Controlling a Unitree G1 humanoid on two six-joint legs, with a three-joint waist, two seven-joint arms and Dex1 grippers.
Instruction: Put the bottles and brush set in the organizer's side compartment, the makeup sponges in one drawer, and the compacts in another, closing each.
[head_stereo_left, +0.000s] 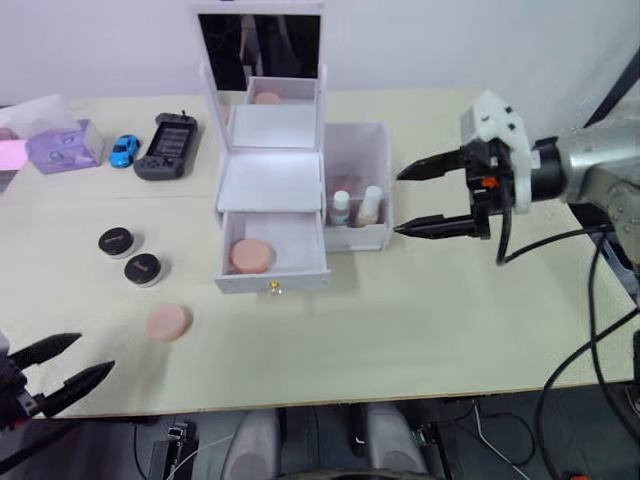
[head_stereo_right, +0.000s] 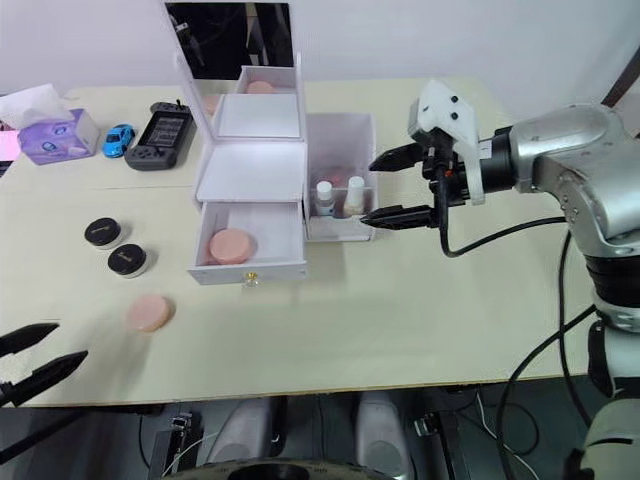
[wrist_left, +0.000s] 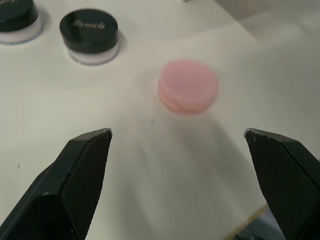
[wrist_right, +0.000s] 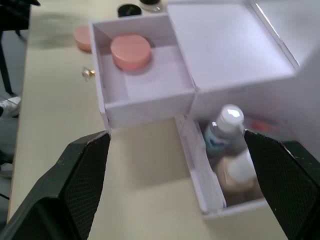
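Hovering with jaws spread beside the side compartment (head_stereo_left: 358, 150), right gripper (head_stereo_left: 412, 200); both bottles (wrist_right: 227, 125) just ahead inside. Left gripper (head_stereo_left: 62, 365) spread too, loose makeup sponge (wrist_left: 188, 85) ahead, compacts (wrist_left: 90, 31) beyond it on desk (head_stereo_left: 450, 310).

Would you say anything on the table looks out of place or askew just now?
Nothing looks spilled or damaged. One pink sponge lies loose on the table, apart from its twin in the open drawer. Both bottles stand upright in the side compartment.
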